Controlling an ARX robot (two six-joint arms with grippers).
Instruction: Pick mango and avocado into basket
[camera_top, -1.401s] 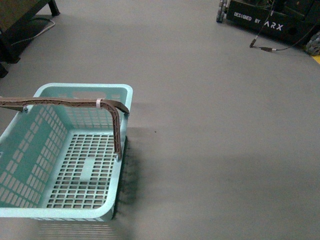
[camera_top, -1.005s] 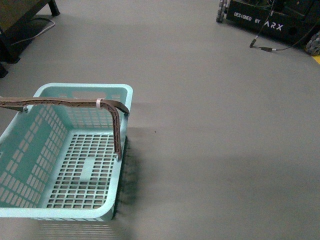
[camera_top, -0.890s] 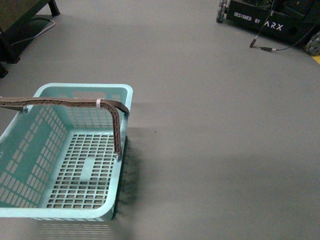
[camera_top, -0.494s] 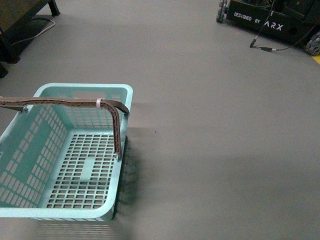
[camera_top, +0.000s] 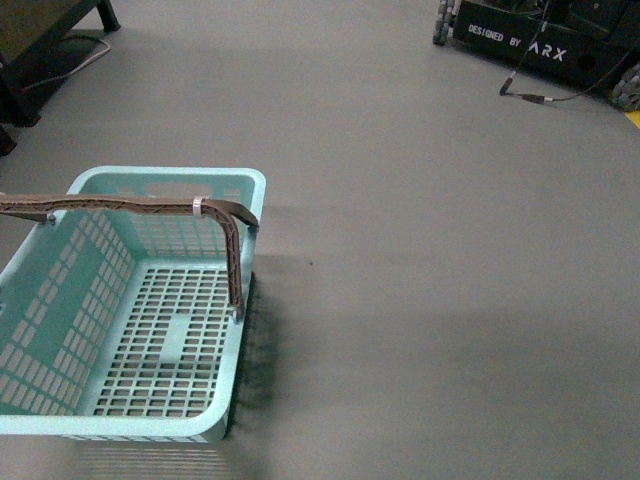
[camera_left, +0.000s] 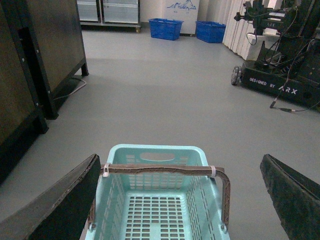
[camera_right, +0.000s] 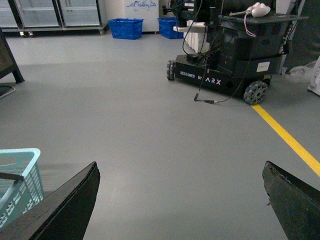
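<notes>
Nearby, the basket (camera_top: 236, 350) stands on grey floor (camera_top: 420, 300), ARX cart (camera_top: 530, 42) well beyond; left fingers (camera_left: 60, 205) and right fingers (camera_right: 62, 207) spread wide.

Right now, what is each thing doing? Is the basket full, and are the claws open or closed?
basket: upright on the floor, empty.
handles: raised, bound together by a white tie.
left gripper: open, holding nothing.
right gripper: open, holding nothing.
mango and avocado: not in view.

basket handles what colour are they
Brown handles, bound by a white tie; front view shows them best.
</notes>
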